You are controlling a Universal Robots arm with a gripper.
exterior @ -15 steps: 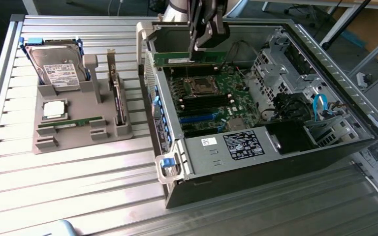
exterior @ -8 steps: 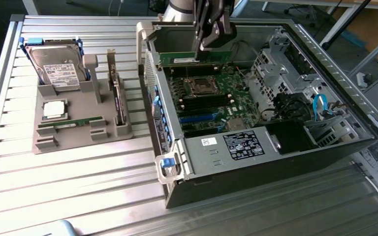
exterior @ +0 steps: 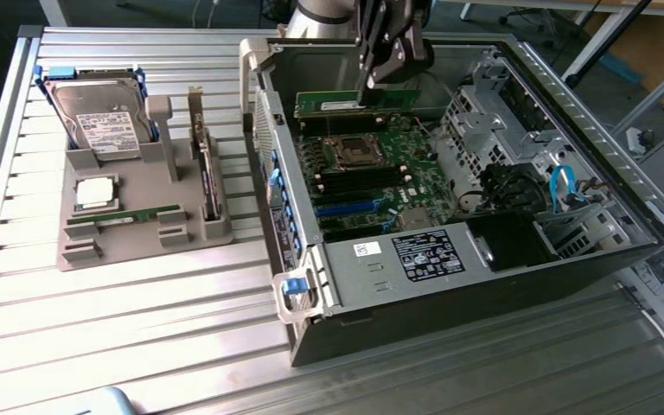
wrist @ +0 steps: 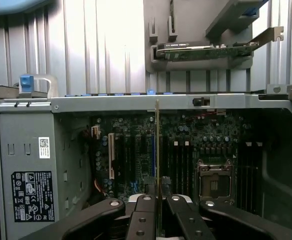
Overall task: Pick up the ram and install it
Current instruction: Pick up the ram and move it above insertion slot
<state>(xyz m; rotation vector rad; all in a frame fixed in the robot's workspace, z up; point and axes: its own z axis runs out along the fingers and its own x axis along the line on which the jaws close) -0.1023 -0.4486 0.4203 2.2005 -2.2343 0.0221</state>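
An open case [exterior: 482, 285] is lying on the bench [exterior: 136, 303], its motherboard [exterior: 367, 181] exposed. Over the board's far end the gripper [exterior: 380, 84] is hanging, jaws clamped on the ram [exterior: 332, 105], a green stick with a pale label. It is standing on edge, long axis running between the exterior view's left and right, with the socket [exterior: 349, 151] just nearer.

The surface [exterior: 136, 320] is a ribbed, silvery metal top made of long parallel slats. Toward the exterior view's left a grey moulded holder [exterior: 136, 245] lies flat on it. Just beside that, toward the exterior view's right, an open computer case [exterior: 448, 318] lies on its side.
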